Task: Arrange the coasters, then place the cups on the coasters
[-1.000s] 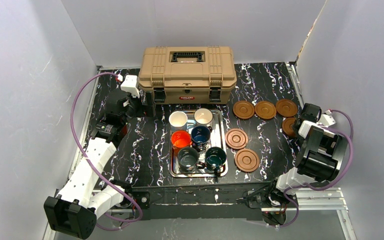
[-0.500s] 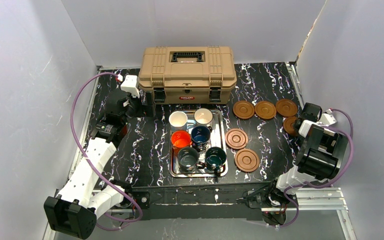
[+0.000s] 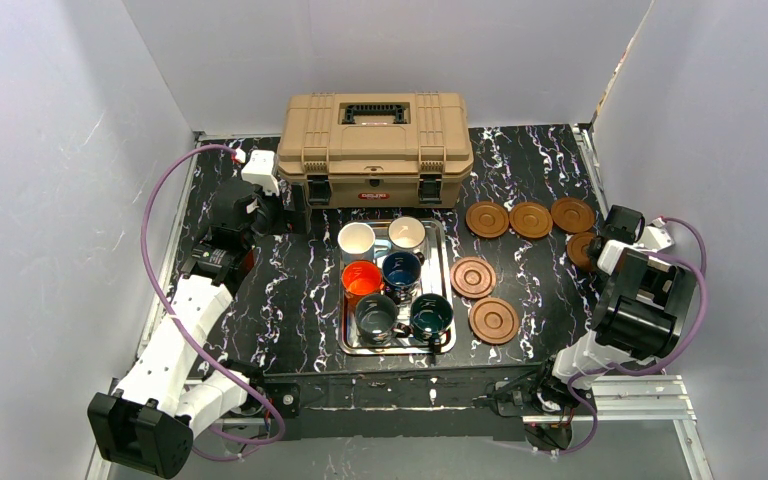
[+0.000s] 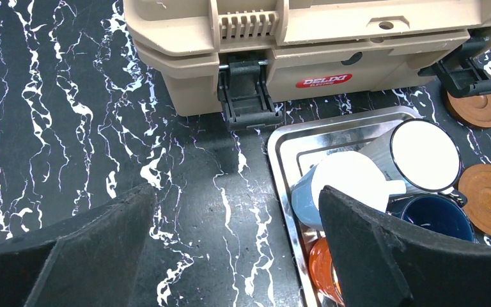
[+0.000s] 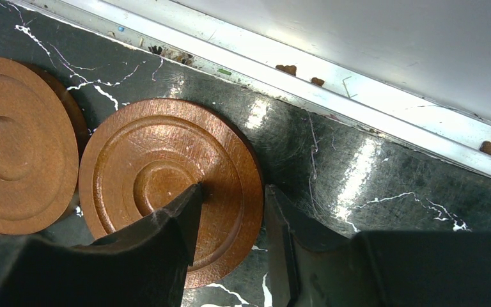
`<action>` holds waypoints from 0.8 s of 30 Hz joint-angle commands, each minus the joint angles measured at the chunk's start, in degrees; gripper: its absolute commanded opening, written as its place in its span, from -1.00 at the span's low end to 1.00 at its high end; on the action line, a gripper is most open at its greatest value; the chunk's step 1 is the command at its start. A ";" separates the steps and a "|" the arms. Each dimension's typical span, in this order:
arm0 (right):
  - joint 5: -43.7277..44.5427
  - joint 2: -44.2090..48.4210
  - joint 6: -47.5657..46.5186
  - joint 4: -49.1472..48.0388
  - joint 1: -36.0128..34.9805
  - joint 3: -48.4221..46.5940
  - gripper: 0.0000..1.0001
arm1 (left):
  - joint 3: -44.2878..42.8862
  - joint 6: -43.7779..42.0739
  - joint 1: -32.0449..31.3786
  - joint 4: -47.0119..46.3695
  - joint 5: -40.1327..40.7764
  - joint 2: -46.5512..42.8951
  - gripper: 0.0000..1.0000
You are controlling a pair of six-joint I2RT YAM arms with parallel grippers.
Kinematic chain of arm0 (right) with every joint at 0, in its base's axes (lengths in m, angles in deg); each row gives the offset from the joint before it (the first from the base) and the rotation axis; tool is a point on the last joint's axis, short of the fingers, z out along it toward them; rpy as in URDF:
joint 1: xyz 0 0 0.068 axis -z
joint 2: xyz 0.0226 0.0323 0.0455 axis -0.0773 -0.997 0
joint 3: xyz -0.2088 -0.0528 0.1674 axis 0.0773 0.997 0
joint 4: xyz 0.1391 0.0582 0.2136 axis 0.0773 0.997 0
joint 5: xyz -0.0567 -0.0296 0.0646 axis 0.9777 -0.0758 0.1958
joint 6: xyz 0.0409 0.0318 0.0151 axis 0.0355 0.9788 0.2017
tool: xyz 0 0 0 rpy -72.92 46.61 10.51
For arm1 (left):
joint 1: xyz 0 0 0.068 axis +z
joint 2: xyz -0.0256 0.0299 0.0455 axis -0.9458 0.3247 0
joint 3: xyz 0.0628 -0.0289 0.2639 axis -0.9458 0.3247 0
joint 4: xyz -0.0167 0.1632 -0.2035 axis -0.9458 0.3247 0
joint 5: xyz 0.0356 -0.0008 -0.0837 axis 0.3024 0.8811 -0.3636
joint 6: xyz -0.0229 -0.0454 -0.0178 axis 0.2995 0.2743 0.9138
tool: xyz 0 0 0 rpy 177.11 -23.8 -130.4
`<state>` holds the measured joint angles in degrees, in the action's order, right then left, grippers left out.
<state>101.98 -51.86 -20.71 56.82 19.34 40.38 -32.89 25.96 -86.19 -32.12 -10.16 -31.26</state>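
Several brown coasters lie right of the steel tray (image 3: pixel 444 262): three in a back row (image 3: pixel 531 220), two nearer the tray (image 3: pixel 473 277), and one (image 3: pixel 579 247) at the right edge. My right gripper (image 3: pixel 594 252) hangs over that last one. In the right wrist view my right gripper (image 5: pixel 232 192) is open. Its left finger is above the flat coaster (image 5: pixel 160 160) and its right finger just off the rim. Several cups (image 3: pixel 401 268) stand on the tray, cream, orange, navy, teal and grey-green. My left gripper (image 4: pixel 233 198) is open wide over bare table left of the tray (image 4: pixel 281 160).
A tan toolbox (image 3: pixel 375 145) stands at the back behind the tray. A raised metal rail (image 5: pixel 332 83) and the wall run just beyond the right gripper. Another coaster (image 5: pixel 13 147) lies close to the left of the one under it.
My right wrist has shifted slightly toward the back, and its jaws stand a touch wider. The left arm, cups and other coasters have not moved.
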 commanded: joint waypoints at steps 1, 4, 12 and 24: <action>-2.80 -0.48 -1.12 4.87 0.66 1.51 0.02 | -1.11 -0.66 -0.24 0.84 0.02 -0.54 0.97; -2.74 2.29 -1.56 5.74 0.66 1.95 0.13 | -1.11 -0.63 -0.20 0.89 0.02 -0.63 0.96; -4.61 12.76 -3.76 8.72 0.66 1.76 0.46 | -1.08 -0.61 -0.25 0.73 -0.07 -1.06 0.97; -26.08 26.11 -11.68 15.04 -1.51 2.14 0.61 | -0.85 0.01 -0.32 0.40 -0.98 -1.76 0.97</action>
<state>86.97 -27.80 -28.49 67.94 19.34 42.74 -32.89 25.96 -86.19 -32.12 -10.32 -31.42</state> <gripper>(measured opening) 0.805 0.981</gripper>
